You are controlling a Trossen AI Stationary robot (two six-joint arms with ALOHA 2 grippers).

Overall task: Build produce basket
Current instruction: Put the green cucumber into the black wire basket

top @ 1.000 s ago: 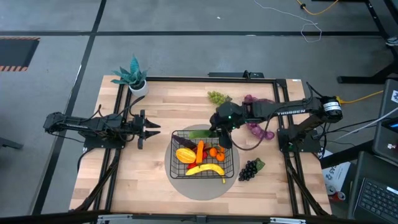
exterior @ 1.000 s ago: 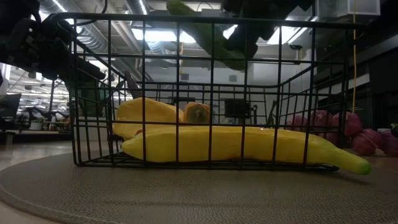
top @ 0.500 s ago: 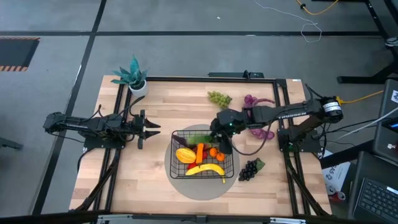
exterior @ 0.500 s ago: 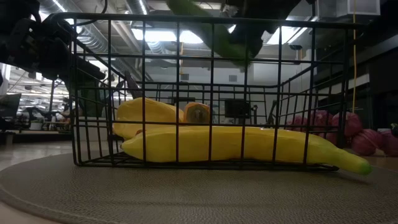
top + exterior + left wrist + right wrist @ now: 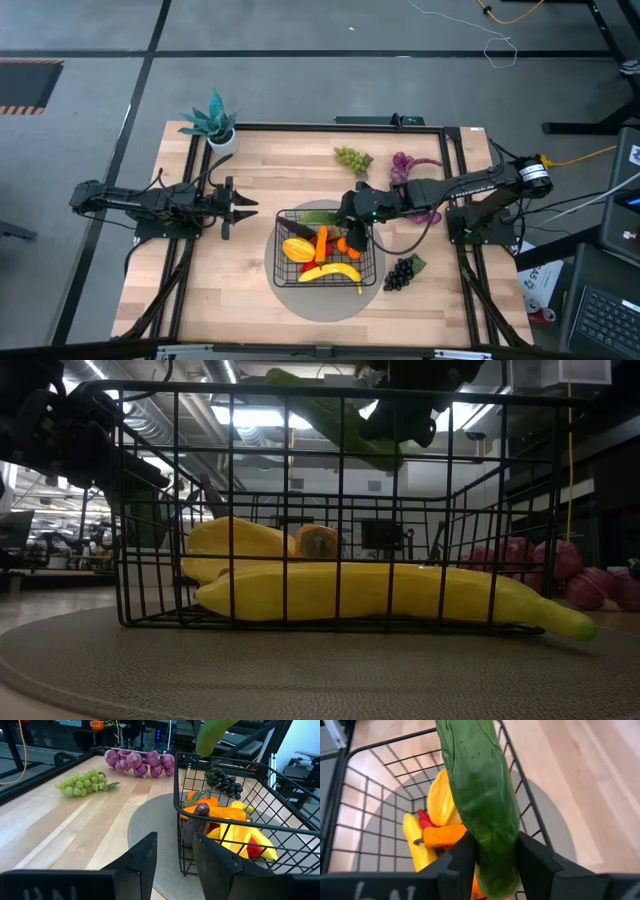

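The black wire basket (image 5: 283, 262) stands on a round grey mat in the middle of the table. It holds a banana (image 5: 331, 272), a starfruit (image 5: 297, 249), a carrot (image 5: 321, 243), oranges (image 5: 349, 243) and an eggplant (image 5: 298, 228). My right gripper (image 5: 347, 220) hangs over the basket's far right corner, shut on a green cucumber (image 5: 480, 790). Green grapes (image 5: 350, 156), purple onions (image 5: 409, 163) and dark grapes (image 5: 400, 272) lie on the wood outside the basket. My left gripper (image 5: 175, 865) waits open and level at the table's left, pointing at the basket. My right gripper pinches the cucumber near one end (image 5: 492, 870) between its two fingers (image 5: 462, 857). It comes slanting down from the table's right side. The cucumber runs on ahead of the fingers. It hangs tilted and clear above the basket's rim (image 5: 340, 422), its free end toward the table's left.
A teal potted plant (image 5: 213, 122) stands at the far left corner. Black frame rails run along the table's edges, past both arm bases. Bare wood lies between my left gripper and the basket, and along the near edge.
My right gripper has swung a little toward the table's near edge, farther over the basket, and its wrist has rolled. The cucumber has gone with it and stays clear above the rim.
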